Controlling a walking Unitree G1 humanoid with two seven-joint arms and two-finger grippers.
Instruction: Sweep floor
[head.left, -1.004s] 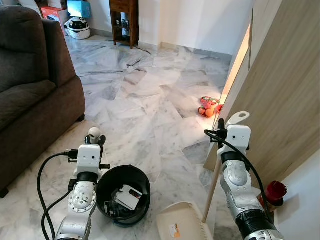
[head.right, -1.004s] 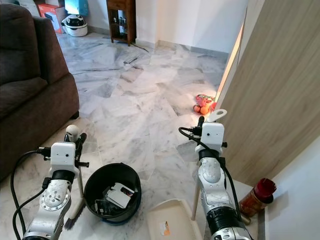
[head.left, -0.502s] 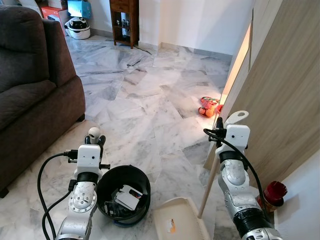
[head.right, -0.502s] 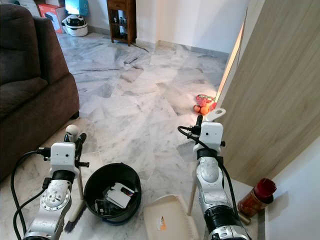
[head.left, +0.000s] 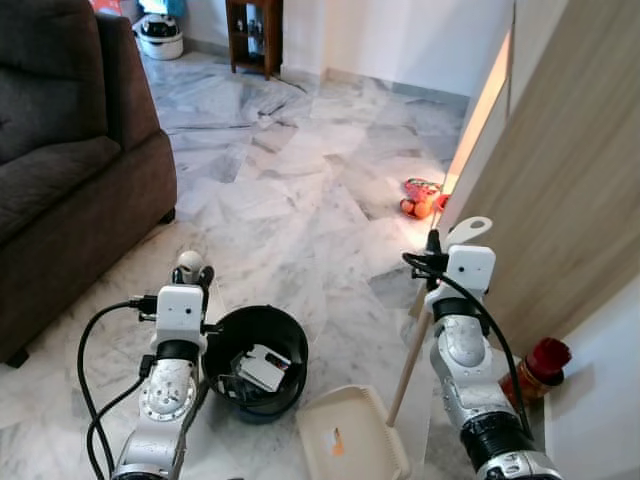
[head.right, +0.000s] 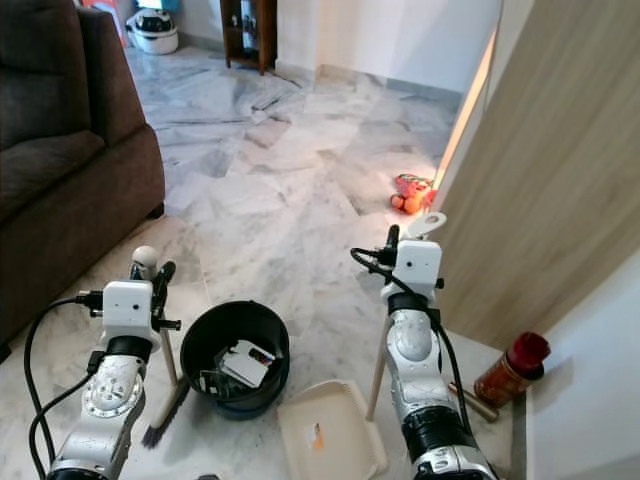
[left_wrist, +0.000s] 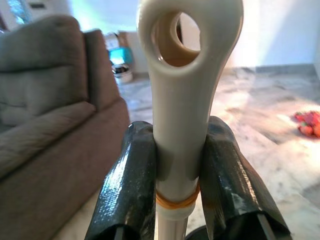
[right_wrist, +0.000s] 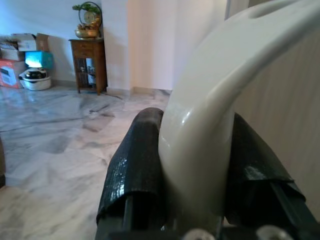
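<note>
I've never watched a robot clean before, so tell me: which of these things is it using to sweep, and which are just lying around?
For the sweeping:
- broom, held in the left gripper
- dustpan, its long handle held in the right gripper
- black bin holding rubbish

Just lying about:
- sofa
- red bottle
- orange and red toys
- wooden cabinet

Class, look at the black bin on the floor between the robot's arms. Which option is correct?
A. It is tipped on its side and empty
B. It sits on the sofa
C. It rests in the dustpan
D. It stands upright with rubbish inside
D: the black bin stands upright on the marble floor with paper scraps inside it, beside the cream dustpan.
</note>
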